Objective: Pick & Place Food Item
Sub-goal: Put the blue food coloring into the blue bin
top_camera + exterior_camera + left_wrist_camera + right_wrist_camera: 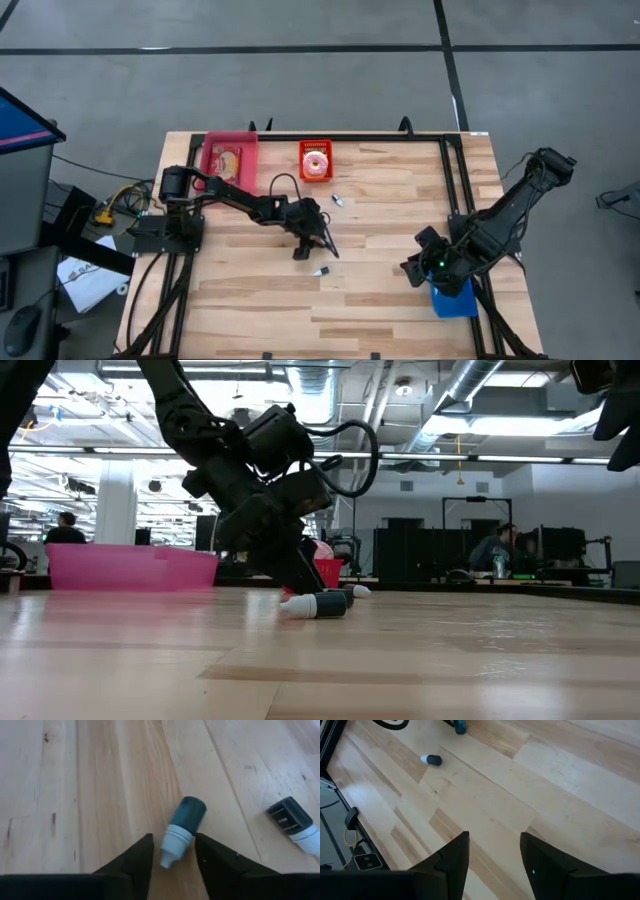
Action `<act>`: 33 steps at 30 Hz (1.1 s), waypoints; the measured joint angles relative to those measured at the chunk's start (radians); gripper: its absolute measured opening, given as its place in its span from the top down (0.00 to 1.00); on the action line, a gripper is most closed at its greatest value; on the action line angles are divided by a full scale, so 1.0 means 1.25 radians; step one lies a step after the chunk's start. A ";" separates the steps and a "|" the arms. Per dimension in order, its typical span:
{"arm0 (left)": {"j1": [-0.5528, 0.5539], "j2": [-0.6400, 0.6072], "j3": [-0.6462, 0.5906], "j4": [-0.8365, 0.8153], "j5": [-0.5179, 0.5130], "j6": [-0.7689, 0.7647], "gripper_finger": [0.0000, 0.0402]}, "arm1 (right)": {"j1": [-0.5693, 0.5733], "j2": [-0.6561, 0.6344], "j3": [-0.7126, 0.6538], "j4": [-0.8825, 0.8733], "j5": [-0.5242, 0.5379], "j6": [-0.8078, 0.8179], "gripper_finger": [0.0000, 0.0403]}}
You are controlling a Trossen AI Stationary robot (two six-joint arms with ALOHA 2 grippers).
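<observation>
A small bottle [181, 831] with a teal cap and a pale nozzle end lies on its side on the wooden table [380, 300], near the middle. My left gripper [173, 840] is low over it and open, one finger on each side of the nozzle end. In the high view this gripper [308, 243] sits at the table's centre. A second small bottle [294, 824] with a black cap lies close by, also on its side. My right gripper [495, 837] hangs open above the table's right part with nothing between its fingers. My left gripper has its fingers [142, 857] on either side of the bottle's pale nozzle end [170, 854], slanting down from the table's left side. I cannot tell whether they touch it. The bottle lies flat on the table.
A pink tray [212, 150] holding a food item and a red basket [315, 147] with a doughnut stand at the far edge. Another small item [338, 200] lies ahead of the basket. A blue tray [455, 300] sits under my right arm. Bare wood spreads along the near side.
</observation>
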 joint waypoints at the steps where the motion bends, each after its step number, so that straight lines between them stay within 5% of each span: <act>1: 0.000 0.000 0.000 0.000 -0.001 -0.004 0.68 | -0.001 0.000 0.000 0.000 0.000 0.000 0.58; 6: 0.000 -0.002 0.000 0.002 0.009 -0.047 0.85 | -0.011 0.000 0.000 0.008 0.007 -0.012 0.58; 9: -0.001 -0.012 -0.003 0.005 0.103 -0.087 0.90 | -0.019 0.000 0.000 0.067 0.048 -0.085 0.58; 11: -0.001 -0.035 -0.003 0.016 0.160 -0.113 0.90 | -0.031 0.000 0.000 0.137 0.076 -0.196 0.58; 17: -0.004 -0.126 0.000 0.023 0.163 -0.193 0.82 | -0.100 0.000 0.000 0.307 0.086 -0.502 0.58; 21: -0.004 -0.198 0.002 0.044 0.197 -0.260 0.86 | -0.153 0.000 0.000 0.414 0.085 -0.710 0.58; 28: -0.003 -0.281 0.003 0.068 0.180 -0.357 0.89 | -0.236 0.000 0.000 0.570 0.037 -1.044 0.58; 33: -0.005 -0.298 0.005 0.074 0.154 -0.382 0.87 | -0.291 0.001 0.002 0.595 -0.029 -1.158 0.58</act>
